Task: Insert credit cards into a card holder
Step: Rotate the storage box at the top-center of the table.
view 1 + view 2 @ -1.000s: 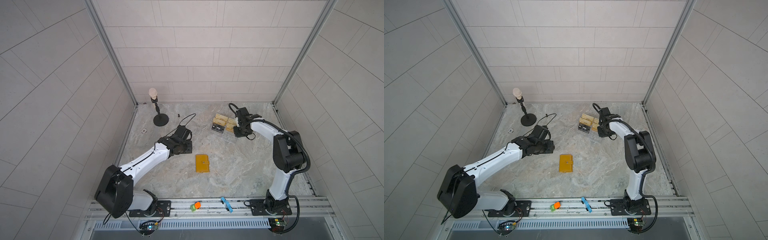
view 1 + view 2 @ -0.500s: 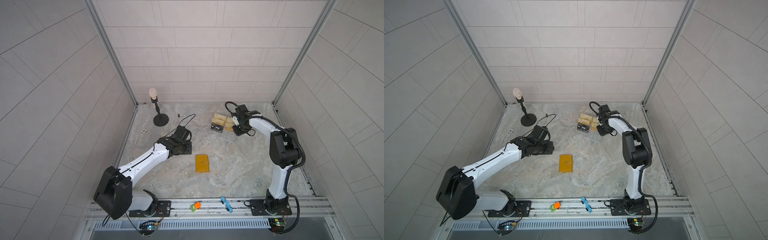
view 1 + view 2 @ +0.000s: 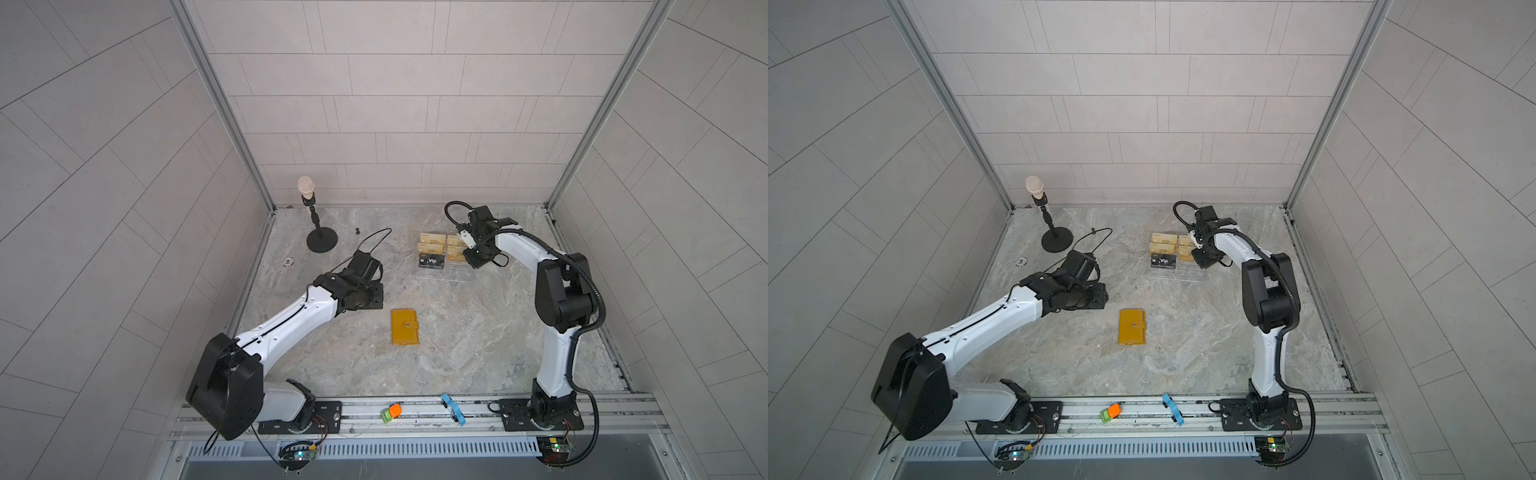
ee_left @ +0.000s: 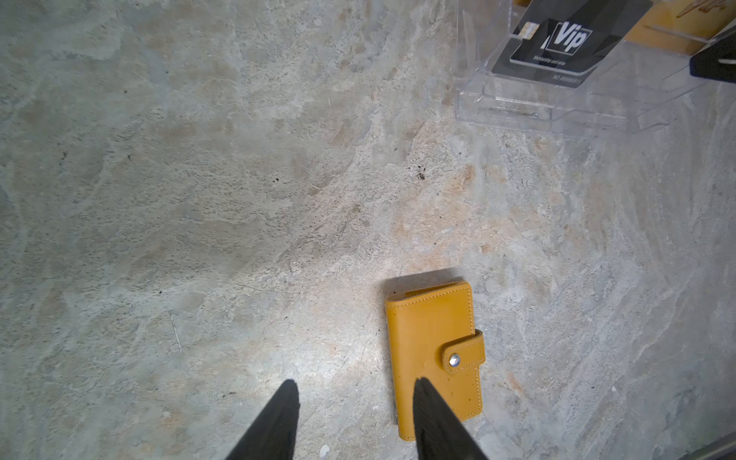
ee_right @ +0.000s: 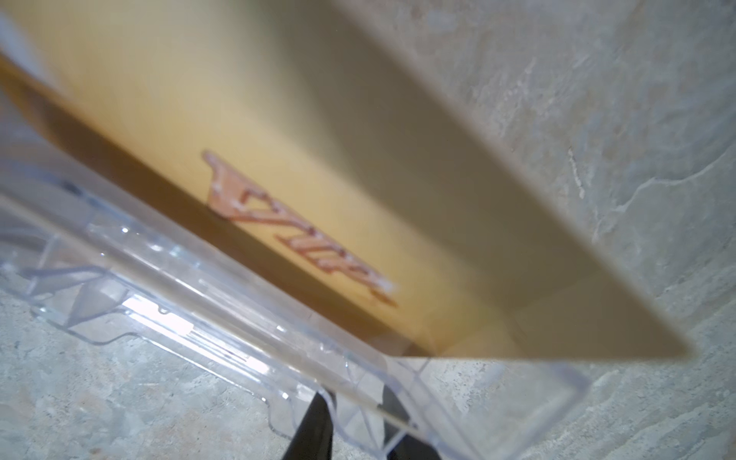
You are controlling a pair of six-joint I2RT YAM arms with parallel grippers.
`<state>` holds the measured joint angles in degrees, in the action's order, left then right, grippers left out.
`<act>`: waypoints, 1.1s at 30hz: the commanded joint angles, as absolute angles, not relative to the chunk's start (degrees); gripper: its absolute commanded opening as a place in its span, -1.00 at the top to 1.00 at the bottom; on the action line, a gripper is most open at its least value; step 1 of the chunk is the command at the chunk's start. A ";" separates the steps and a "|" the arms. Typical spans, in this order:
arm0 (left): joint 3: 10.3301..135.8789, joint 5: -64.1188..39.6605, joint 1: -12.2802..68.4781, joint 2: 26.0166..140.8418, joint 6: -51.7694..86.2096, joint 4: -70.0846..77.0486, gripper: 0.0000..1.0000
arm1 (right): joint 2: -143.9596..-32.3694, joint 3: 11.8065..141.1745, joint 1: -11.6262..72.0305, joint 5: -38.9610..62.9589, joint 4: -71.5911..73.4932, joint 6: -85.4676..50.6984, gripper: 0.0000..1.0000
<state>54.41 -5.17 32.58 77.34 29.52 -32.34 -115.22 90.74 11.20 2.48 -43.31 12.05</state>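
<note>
The card holder (image 3: 404, 327) (image 3: 1132, 327) (image 4: 434, 358) is a mustard-yellow wallet lying flat mid-table with its snap tab fastened. My left gripper (image 3: 374, 297) (image 3: 1098, 297) (image 4: 356, 388) hovers open just left of it, and one finger overlaps its near corner in the left wrist view. A black credit card (image 3: 432, 261) (image 3: 1163, 261) (image 4: 557, 44) lettered "Vip" leans in the clear acrylic stand (image 3: 446, 274) (image 3: 1179, 275) (image 4: 517, 111) (image 5: 199, 310). My right gripper (image 3: 473, 259) (image 3: 1204, 259) (image 5: 354, 390) is at the stand's right end. Its jaws stand narrowly apart, with a thin pale edge running between them.
Gold cards (image 3: 432, 243) (image 5: 278, 139) fill the stand's upper tiers. A microphone on a round black base (image 3: 320, 241) stands at the back left, with a cable beside it. An orange-green piece (image 3: 391, 411) and a blue clip (image 3: 453, 409) lie on the front rail.
The right wrist has edged slightly left with the stand, turning it square. The left arm and the card holder have not moved.
</note>
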 commanded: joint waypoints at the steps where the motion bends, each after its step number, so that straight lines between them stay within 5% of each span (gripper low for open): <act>1: 55.09 -5.33 32.96 75.79 29.01 -33.05 -0.02 | -115.68 89.79 11.07 2.67 -45.22 12.54 0.33; 6: 54.90 -4.81 32.96 74.87 29.27 -32.61 -0.07 | -110.68 87.59 10.95 4.58 -42.10 9.72 0.17; 10: 56.43 -1.69 32.96 72.89 29.18 -33.52 -0.33 | -105.86 86.65 10.77 8.81 -41.90 7.51 0.11; 11: 57.04 -0.30 32.87 72.07 28.93 -33.99 -0.42 | -104.21 85.92 10.72 9.44 -41.45 6.68 0.10; 13: 57.99 2.76 32.58 70.50 28.49 -34.36 -0.95 | -100.84 84.22 10.72 10.13 -40.53 5.86 0.05; 14: 58.25 4.39 32.24 69.67 28.14 -34.08 -1.00 | -99.14 83.50 10.72 10.06 -40.35 5.70 0.01; 19: 59.48 14.67 29.95 63.15 24.08 -32.16 -1.00 | -88.69 78.70 10.63 5.19 -37.64 3.44 -0.13; 23: 48.83 21.78 24.72 54.10 10.19 -13.89 -1.00 | -74.76 67.63 10.54 -1.50 -23.87 0.41 -0.32; 24: 45.11 22.01 23.50 52.21 7.27 -8.55 -1.00 | -71.61 63.94 10.47 -3.23 -18.76 0.16 -0.54; 25: 40.91 22.52 22.20 50.18 4.33 -2.68 -1.00 | -68.13 58.99 10.52 -5.41 -12.66 -0.20 -0.98; 33: 18.19 28.86 15.82 49.92 1.85 23.81 -1.00 | -60.83 32.23 9.23 -12.31 11.56 1.09 -0.99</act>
<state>22.46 24.58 16.12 48.84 4.82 9.32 -61.41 38.98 9.89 -6.94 -0.01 2.31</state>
